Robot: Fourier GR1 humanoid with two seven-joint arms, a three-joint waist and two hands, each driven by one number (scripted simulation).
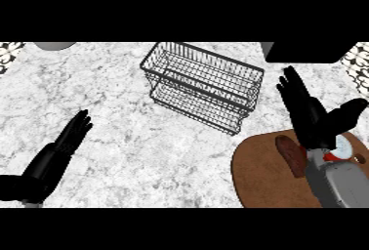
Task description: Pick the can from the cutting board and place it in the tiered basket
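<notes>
- Head view: we see the right hand point(310, 114) above the far edge of the cutting board point(263, 180), fingers straight and pointing away, thumb spread to the right, grasping nothing.
- Just under that hand's wrist we make out one can point(340, 150), white and red, mostly hidden by the hand and grey forearm; it stands on the board near its right side.
- One dark reddish, elongated object point(291, 155) lies on the board, just left of the wrist; we cannot tell what it is.
- The one round brown board sits at the counter's point(144, 146) near right corner.
- One wire tiered basket point(202, 85) stands toward the counter's far edge, left of the right hand.
- The left hand point(71, 134) rests released near the counter's left edge, fingers straight.
</notes>
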